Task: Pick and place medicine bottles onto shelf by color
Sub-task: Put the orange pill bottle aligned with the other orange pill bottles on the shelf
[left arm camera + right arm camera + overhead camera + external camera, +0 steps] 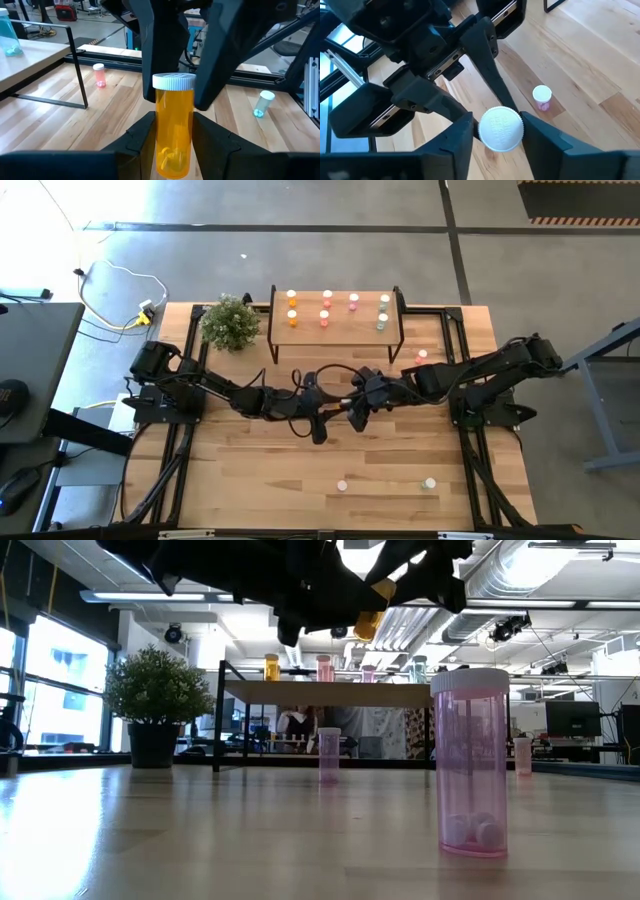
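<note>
An orange medicine bottle [173, 125] with a white cap [501, 128] hangs in mid-air over the table's middle, between my two grippers. My left gripper [174, 137] comes from the table's left and is shut on the bottle's body. Opposite it, my right gripper [497, 130] comes from the right and stands open, its fingers close on either side of the cap, a thin gap showing on one side. The shelf [340, 330] at the far edge carries several bottles in rows, orange ones [291, 306] at its left end, green ones [383, 312] at its right. My left gripper pinches the orange bottle's body at its lower half [172, 150] between its two fingers, one on each side. The fingers come nearly level from the table's left. The bottle is lifted clear of the table and tilted, its cap end toward my right gripper.
Loose bottles stand on the table: a pink one [341, 485] and a green one [429, 482] near the front, a pink one [421, 356] by the shelf's right leg. A potted plant [230, 322] stands left of the shelf. Black rails [470, 470] run along both table sides.
</note>
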Robot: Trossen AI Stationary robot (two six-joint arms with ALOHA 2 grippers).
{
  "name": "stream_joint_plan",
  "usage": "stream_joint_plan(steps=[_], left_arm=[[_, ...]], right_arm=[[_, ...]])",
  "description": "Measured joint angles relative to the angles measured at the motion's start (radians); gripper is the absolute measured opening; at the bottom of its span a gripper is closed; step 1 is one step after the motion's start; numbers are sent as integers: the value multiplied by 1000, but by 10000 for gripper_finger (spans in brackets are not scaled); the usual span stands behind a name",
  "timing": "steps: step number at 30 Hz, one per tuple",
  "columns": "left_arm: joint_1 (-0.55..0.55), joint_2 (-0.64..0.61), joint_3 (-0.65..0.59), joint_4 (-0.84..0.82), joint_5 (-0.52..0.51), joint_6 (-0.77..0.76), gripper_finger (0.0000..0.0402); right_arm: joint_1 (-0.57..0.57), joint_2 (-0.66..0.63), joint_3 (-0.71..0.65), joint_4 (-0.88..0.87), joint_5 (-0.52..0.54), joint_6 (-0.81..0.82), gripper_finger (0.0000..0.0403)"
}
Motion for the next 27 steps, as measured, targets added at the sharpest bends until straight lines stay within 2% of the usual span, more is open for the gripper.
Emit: stream_joint_plan(steps=[8, 17, 23, 27], left_arm=[[0, 0, 0, -3, 0, 3, 108], [-1, -2, -2, -34, -96, -13, 108], [-5, -5, -2, -32, -143, -16, 108], [-20, -5, -17, -25, -213, -15, 108]], right_arm=[[-14, -10, 0, 2, 2, 35, 203], [-21, -90, -1, 15, 103, -32, 206], [-21, -145, -1, 18, 115, -102, 206], [-19, -173, -1, 14, 143, -138, 206]])
